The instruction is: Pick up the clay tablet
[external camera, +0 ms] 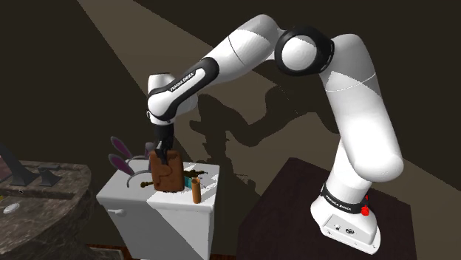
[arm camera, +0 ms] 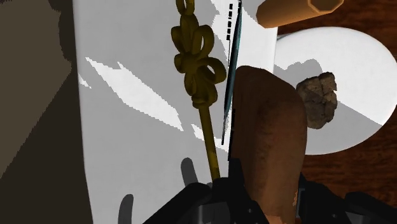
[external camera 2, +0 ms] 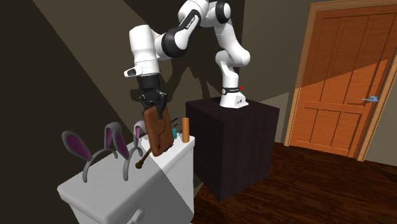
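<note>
Pincer (external camera 2: 156,105) is pointing down and clamping the top edge of the clay tablet (external camera 2: 159,131), one black finger on each face. The brown tablet is standing on end, leaning a little, over the lid of the white toilet tank (external camera 2: 121,191). Cannot tell whether its lower edge is touching the lid.

Just beside the tablet, a golden ornate key (arm camera: 200,70) is lying flat on the lid. A thin teal item (arm camera: 236,38) is lying between key and tablet. A wooden cylinder (external camera 2: 186,129) is standing upright near the lid's edge.

Farther along the lid, grey headbands with purple bunny ears (external camera 2: 95,153) are sitting. Beyond the tank, the dark box stand (external camera 2: 235,146) is carrying the arm. An orange panelled door (external camera 2: 343,76) is showing behind.
</note>
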Tool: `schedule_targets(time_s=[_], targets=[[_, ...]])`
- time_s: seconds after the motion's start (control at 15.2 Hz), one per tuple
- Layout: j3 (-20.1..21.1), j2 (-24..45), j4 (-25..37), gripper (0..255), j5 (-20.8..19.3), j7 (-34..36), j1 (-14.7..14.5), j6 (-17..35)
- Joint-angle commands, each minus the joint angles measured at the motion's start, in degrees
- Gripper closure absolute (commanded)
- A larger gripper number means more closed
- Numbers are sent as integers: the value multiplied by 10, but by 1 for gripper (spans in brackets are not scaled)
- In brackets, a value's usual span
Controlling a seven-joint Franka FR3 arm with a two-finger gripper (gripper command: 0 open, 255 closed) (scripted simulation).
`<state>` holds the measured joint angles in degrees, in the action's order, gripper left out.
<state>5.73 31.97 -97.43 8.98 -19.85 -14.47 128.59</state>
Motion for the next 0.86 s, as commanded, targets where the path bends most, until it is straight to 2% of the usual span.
schedule_targets(time_s=[0.0,0.79], targets=[[0,-9,3,255,0,2,1,-12],[0,-49,25,255,-3,11,2,-72]])
